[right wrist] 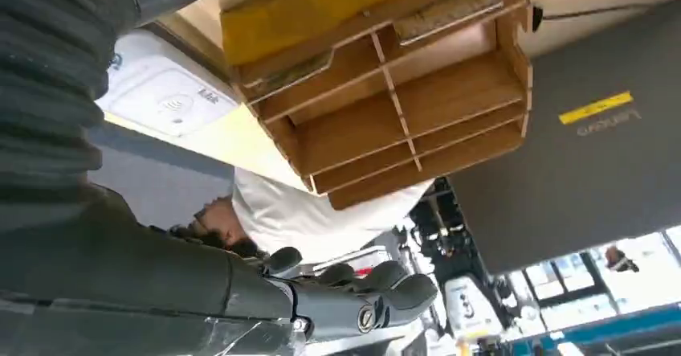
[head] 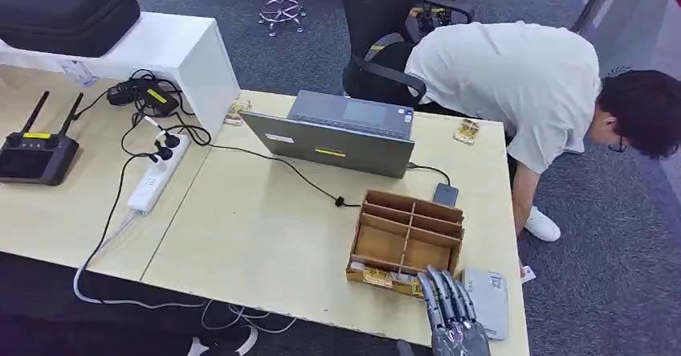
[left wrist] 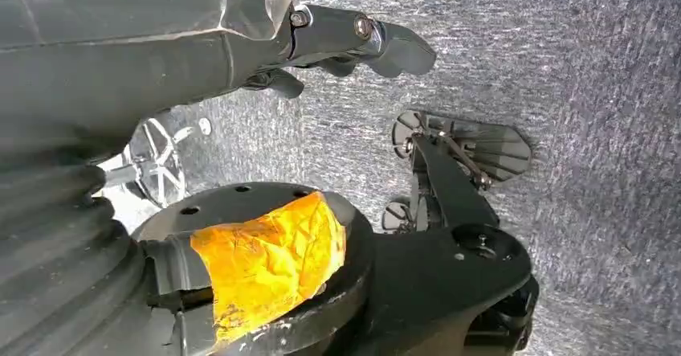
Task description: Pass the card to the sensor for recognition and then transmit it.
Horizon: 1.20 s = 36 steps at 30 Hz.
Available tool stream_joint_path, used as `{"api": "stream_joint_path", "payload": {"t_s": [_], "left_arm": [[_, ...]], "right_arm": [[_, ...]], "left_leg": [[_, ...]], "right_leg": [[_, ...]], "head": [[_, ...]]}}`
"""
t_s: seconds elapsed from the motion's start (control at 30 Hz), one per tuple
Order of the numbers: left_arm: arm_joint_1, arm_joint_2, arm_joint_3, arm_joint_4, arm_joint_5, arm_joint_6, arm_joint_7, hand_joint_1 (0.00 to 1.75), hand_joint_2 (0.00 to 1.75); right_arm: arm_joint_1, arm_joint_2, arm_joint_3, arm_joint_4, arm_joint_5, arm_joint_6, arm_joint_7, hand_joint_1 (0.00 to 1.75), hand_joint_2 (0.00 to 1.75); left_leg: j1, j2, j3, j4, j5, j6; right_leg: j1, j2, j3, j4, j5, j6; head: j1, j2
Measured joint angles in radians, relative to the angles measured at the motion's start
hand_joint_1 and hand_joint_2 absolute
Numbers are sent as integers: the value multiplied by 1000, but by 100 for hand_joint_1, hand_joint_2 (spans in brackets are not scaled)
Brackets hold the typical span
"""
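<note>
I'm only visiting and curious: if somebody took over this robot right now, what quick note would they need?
Right hand: fingers apart, holding nothing, at the table's near edge, between the wooden divider box and the grey sensor pad.
Left hand: hanging over the carpet, holding nothing.
Card: cannot make one out for sure; something flat lies in the box's front slot.
A person bends down at the table's far right.
Done: nothing visible. Left: pick the card, present it to the sensor, hand it on.

Right hand point(right wrist: 353, 292) with fingers stretched out straight, holding nothing, apart from the wooden divided box point(right wrist: 401, 107). White sensor pad point(right wrist: 165, 99) just beside the box on the pale table point(right wrist: 233, 143). Grey laptop lid point(right wrist: 586, 155) with yellow sticker behind. Person in white shirt point(right wrist: 313, 219) bent over, possibly beyond the table's edge.
</note>
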Motion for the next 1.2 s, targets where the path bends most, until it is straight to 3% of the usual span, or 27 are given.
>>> {"api": "stream_joint_path", "payload": {"t_s": [0.1,0.23,0.27,0.57,1.2], "left_arm": [[0,-2,0,0,-7,1,2,0,175],[0,-3,0,0,-28,1,3,0,175],[0,-4,0,0,-30,1,3,0,175],[0,-10,0,0,-42,0,3,0,175],[0,-10,0,0,-57,-2,7,0,175]], "right_arm": [[-9,10,2,22,32,-29,7,0,175],[-27,40,-5,60,136,-167,11,0,175],[-33,50,-11,71,159,-173,9,0,175],[-42,92,-53,129,197,-176,-6,0,175],[-37,114,-90,228,220,-176,9,0,175]], "left_leg": [[0,0,0,0,0,0],[0,0,0,0,0,0],[0,0,0,0,0,0],[0,0,0,0,0,0],[0,0,0,0,0,0]], "right_leg": [[0,0,0,0,0,0],[0,0,0,0,0,0],[0,0,0,0,0,0],[0,0,0,0,0,0],[0,0,0,0,0,0]], "head": [[0,0],[0,0],[0,0],[0,0],[0,0]]}}
